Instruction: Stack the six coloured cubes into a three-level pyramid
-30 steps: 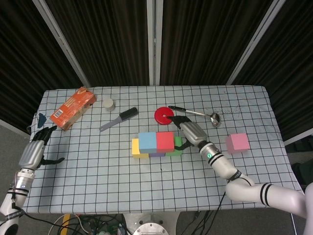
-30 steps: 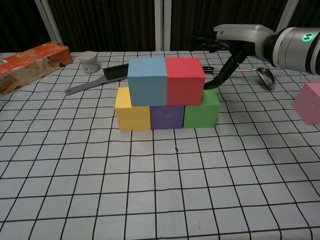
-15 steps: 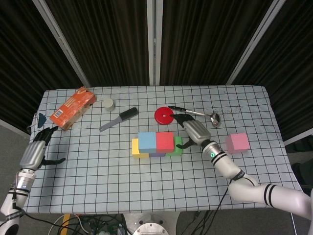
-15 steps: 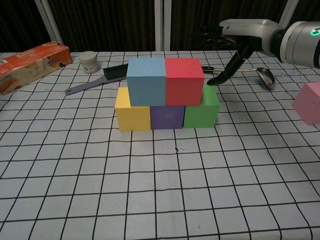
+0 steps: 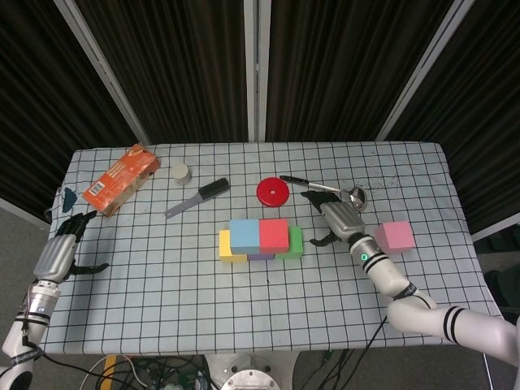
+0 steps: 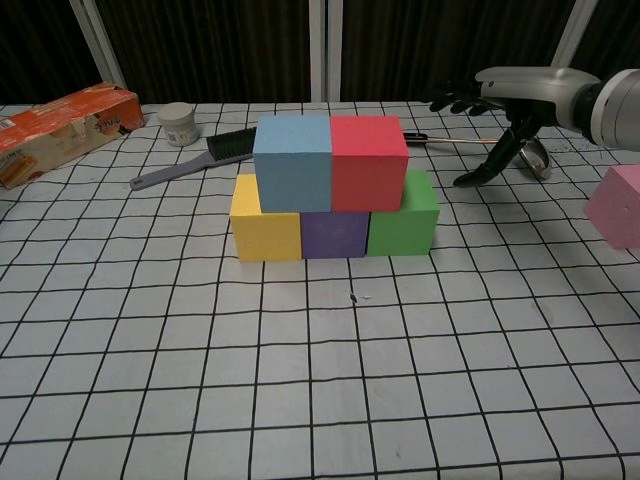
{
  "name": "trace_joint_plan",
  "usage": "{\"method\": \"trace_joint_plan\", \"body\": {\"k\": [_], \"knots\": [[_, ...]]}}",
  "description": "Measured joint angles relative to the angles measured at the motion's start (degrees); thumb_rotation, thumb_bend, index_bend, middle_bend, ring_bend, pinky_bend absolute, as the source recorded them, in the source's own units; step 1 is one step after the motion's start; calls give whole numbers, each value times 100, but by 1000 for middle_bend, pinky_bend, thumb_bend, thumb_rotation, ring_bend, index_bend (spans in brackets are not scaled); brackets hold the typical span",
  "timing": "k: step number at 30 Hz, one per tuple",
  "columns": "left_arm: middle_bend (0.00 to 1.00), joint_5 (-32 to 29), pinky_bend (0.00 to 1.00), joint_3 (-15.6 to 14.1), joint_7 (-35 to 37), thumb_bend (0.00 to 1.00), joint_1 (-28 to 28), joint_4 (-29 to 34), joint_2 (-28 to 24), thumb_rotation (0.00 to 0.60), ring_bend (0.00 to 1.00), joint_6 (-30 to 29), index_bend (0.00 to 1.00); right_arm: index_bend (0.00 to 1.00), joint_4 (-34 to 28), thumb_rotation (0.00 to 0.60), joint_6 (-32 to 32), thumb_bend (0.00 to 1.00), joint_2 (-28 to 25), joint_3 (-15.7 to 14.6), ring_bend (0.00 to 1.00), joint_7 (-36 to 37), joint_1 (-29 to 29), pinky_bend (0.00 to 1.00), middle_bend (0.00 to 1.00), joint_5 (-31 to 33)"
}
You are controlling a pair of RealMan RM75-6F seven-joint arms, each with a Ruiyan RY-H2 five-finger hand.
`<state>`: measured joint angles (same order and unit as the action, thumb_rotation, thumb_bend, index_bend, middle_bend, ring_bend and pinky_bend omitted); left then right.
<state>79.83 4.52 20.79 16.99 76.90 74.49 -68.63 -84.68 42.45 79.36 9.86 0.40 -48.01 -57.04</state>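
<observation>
so far two levels stand: the yellow cube [image 6: 264,218], purple cube [image 6: 334,234] and green cube [image 6: 404,217] sit touching in a row on the surface [image 6: 320,380], with the blue cube [image 6: 292,162] and red cube [image 6: 368,161] side by side on top of them. judged from this, only the cap of the pyramid is missing.

the pink cube [image 5: 395,236] is the piece left. taking the stack as landmark, it rests alone on the surface well off to the stack's right, on the red-and-green end. the right robot hand [image 5: 342,218] hangs between the stack and the pink cube, holding nothing, fingers spread and pointing mostly forward, clear of the green cube. the pink cube lies further to that hand's right, away from the stack, so the coming move is likely a reach outward. as a cube it has no long axis to mind; its faces look roughly square with the stack's.

the left robot hand [image 5: 61,253] hovers at the surface edge far on the stack's yellow side, loosely spread and grasping nothing. the right hand is plainly the nearer one to the pink cube.

behind the stack on its yellow side lies an orange carton [image 5: 121,179]; it carries print, but the writing is too small to read. no other label is legible.
</observation>
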Motion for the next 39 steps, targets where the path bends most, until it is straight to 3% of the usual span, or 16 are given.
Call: {"method": "trace_joint_plan", "body": {"k": [18, 39], "knots": [[88, -31, 65, -9, 42, 63, 5, -178, 89, 600, 0, 74, 48, 0, 1055, 600, -152, 148, 827, 81, 0, 354, -17, 0, 32, -401], [88, -1, 66, -2, 25, 63, 15, -146, 74, 600, 0, 64, 48, 0, 1113, 600, -216, 148, 911, 149, 0, 535, 21, 0, 33, -685]]}}
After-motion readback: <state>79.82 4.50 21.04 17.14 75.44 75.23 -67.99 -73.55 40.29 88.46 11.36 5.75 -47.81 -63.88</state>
